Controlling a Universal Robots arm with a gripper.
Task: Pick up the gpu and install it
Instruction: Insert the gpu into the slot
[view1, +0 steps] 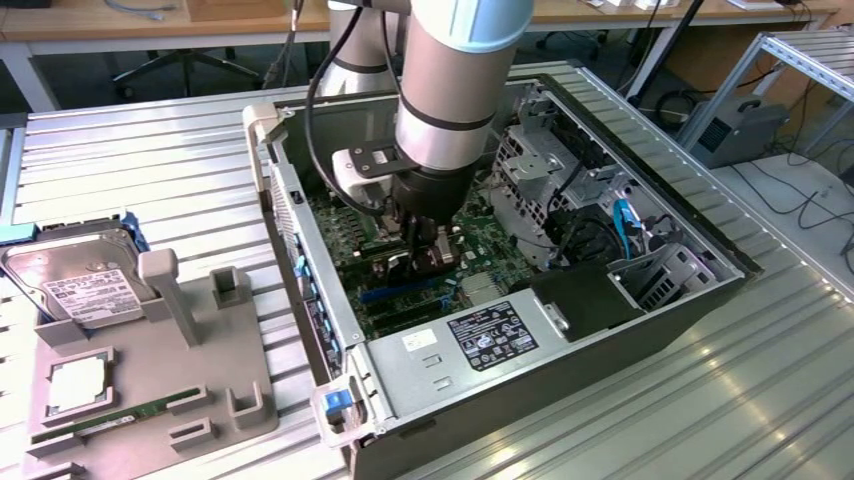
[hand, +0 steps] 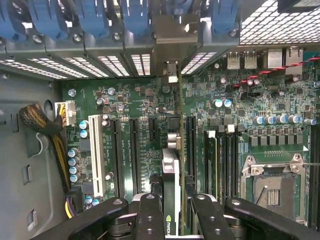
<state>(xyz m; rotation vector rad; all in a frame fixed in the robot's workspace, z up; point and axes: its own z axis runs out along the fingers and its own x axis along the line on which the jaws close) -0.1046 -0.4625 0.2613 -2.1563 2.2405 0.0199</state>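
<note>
Tool (hand: 174, 201) is clamped narrow on the gpu (hand: 170, 175), fingers (hand: 149, 215) pinching the two flat faces. The card stands on edge, which is the only orientation that puts its connector edge down toward the board.

The gpu is inside the open PC case (view1: 694, 290), over the motherboard (hand: 125, 100). It sits in the lane between two long black expansion slots (hand: 134, 150), running lengthwise along them. Its far end points at the rear slot openings under the blue retainer clips (hand: 95, 20), so the bracket end looks lined up with the back panel. I can't tell whether the edge connector is in a slot or just above one.

The case lies on its side on the ribbed metal table (view1: 134, 150), which gives straight top-down access.

Arm pose: the forearm drops near vertical into the case, wrist low, tool pointing straight down at the board. It sits between the drive cage (view1: 534, 170) and the rear wall.

Beside the case, the grey parts fixture (view1: 200, 390) holds the hard drive (view1: 80, 285), a CPU (view1: 80, 385) and a RAM stick (view1: 114, 422).
</note>
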